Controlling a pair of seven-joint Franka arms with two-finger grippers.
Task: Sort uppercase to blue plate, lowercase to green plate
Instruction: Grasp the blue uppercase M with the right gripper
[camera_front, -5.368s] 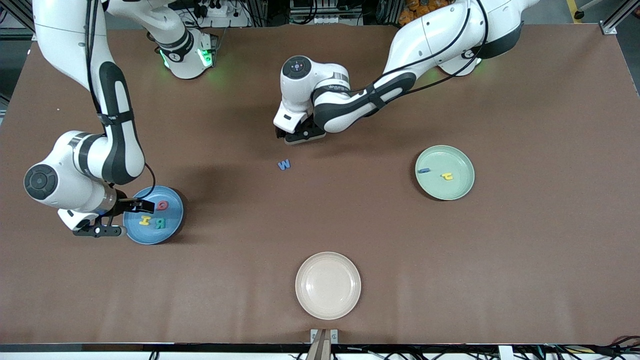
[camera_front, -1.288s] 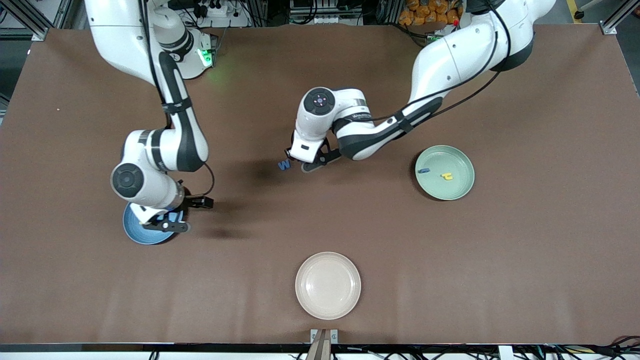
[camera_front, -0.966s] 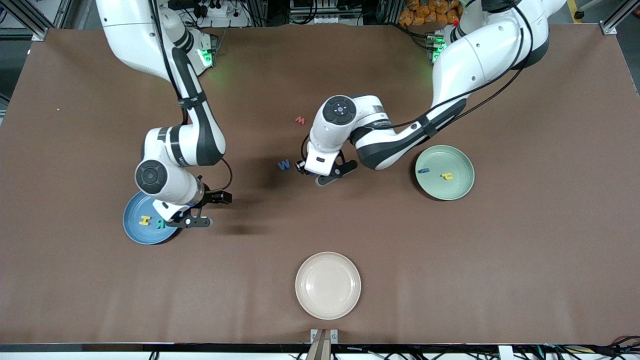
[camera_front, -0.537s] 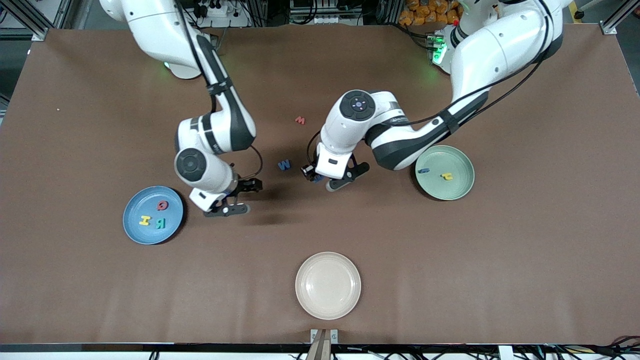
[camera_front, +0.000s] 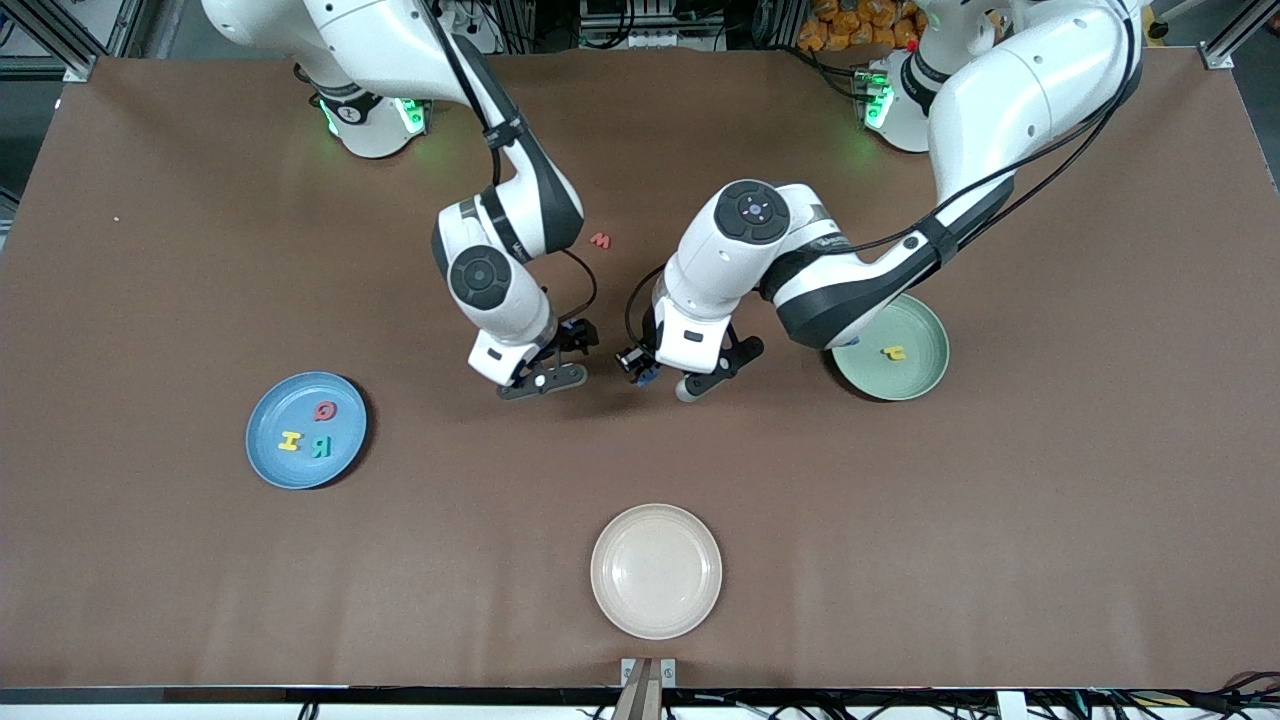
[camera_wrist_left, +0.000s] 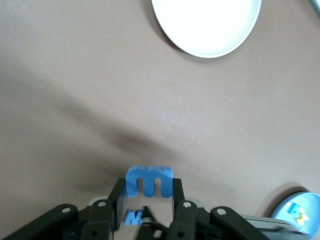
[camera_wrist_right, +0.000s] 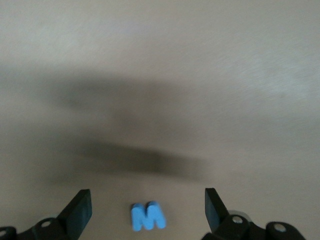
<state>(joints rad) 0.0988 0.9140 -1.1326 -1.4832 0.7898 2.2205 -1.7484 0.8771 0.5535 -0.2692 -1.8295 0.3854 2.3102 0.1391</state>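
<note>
Both arms have swung toward mid-bench since earlier. Left pincer (camera_wrist_left: 148, 200) clamps the blue m (camera_wrist_left: 148, 181) above bare bench; right pincer (camera_wrist_right: 148, 210) hovers wide open over the blue W (camera_wrist_right: 148, 216). Q, H, R lie on the blue plate (camera_front: 268, 450).

A cream plate (camera_front: 655, 571) sits empty on the brown table (camera_front: 1050, 520), at the edge nearest the front camera, midway along it
</note>
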